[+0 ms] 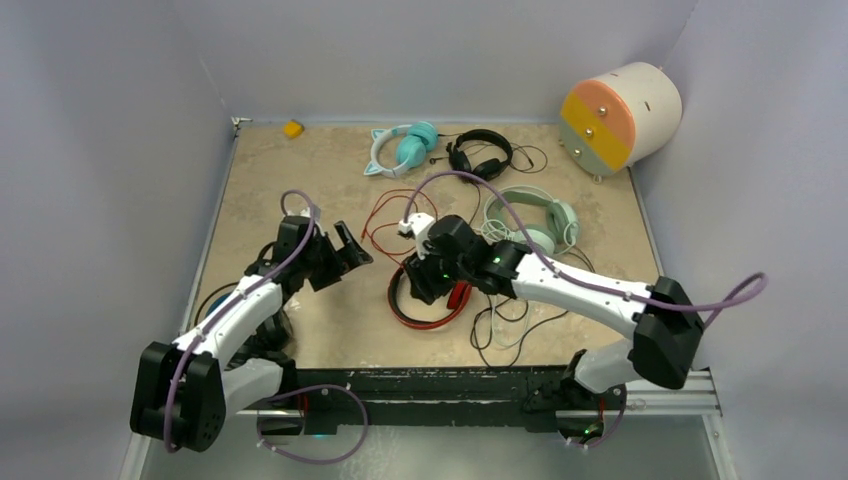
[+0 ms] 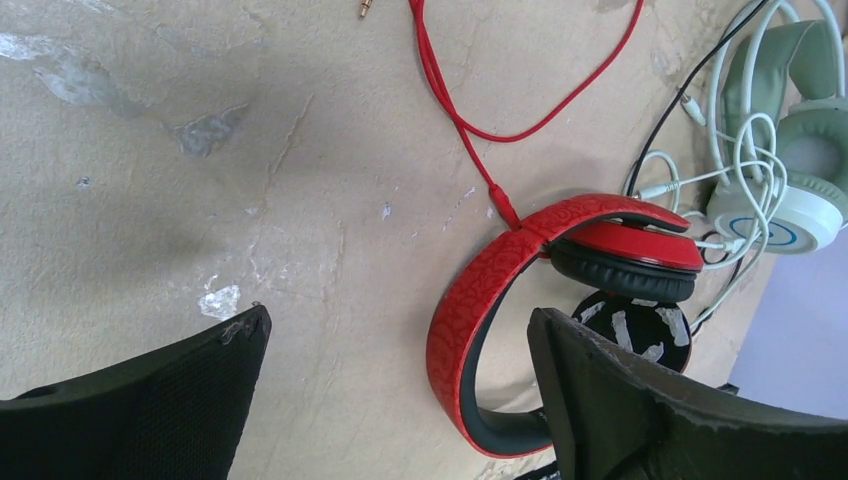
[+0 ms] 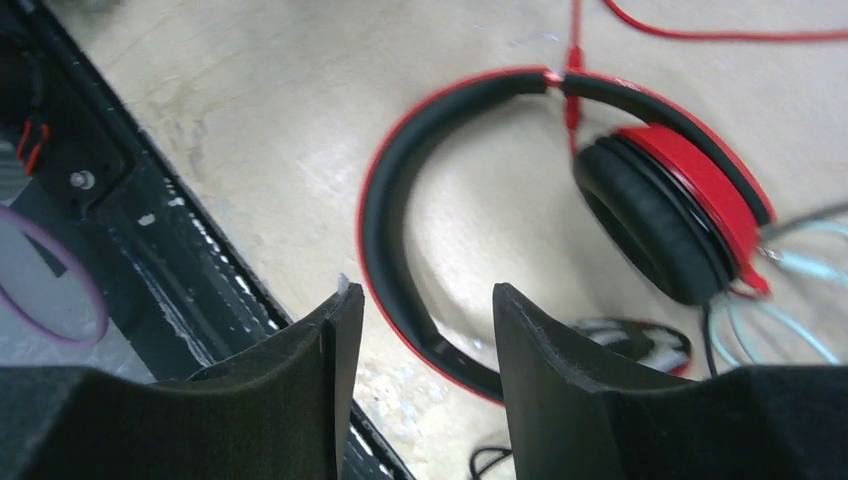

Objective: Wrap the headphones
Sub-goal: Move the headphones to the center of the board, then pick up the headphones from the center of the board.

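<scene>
The red headphones (image 1: 428, 312) lie flat in the middle of the table, their red cable (image 1: 384, 215) looping toward the back. My right gripper (image 1: 424, 280) hovers over them, open and empty; in the right wrist view the gripper (image 3: 422, 300) has the black-lined headband (image 3: 392, 210) passing under its gap and the ear cup (image 3: 680, 210) to the right. My left gripper (image 1: 351, 252) is open and empty, left of the headphones; its wrist view (image 2: 398, 322) shows the red band (image 2: 470, 300) near the right finger. Mint-green (image 1: 536, 218), black (image 1: 480, 152) and teal cat-eared (image 1: 402, 148) headphones lie behind.
A cream drum with an orange face (image 1: 620, 115) sits at the back right. A small yellow object (image 1: 292, 128) is at the back left. Black cable loops (image 1: 505, 325) lie near the front edge. A dark headset with blue (image 1: 213, 305) lies partly hidden under my left arm.
</scene>
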Robot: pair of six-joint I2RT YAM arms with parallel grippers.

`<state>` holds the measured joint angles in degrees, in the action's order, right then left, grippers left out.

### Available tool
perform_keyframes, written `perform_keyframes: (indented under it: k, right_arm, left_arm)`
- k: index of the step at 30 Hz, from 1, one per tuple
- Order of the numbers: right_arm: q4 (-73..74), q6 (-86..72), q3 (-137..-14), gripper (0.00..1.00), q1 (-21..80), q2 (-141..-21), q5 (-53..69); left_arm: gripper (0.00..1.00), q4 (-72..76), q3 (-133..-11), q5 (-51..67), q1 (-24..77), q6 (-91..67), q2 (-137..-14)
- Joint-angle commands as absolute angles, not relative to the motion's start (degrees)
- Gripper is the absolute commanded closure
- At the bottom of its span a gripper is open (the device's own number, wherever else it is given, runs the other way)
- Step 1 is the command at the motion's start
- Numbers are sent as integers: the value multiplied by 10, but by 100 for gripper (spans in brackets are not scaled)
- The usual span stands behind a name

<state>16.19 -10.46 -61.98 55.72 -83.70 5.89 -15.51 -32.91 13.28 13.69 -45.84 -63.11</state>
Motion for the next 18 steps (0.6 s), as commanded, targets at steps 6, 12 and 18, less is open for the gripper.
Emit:
perform_keyframes:
  k: [6,12,18]
  right_arm:
    - [129,-179,-533,44,503,-683,-22]
    - [132,-200,-513,45,497,-650,-91]
    - [122,-207,-486,46,496,-613,-95]
  left_arm:
    - [3,-184,-329,37,283,-575,-605]
    - [15,-254,-344,-135,458,-788,-651]
    - [24,-359,-445,-195,501,-875,-794]
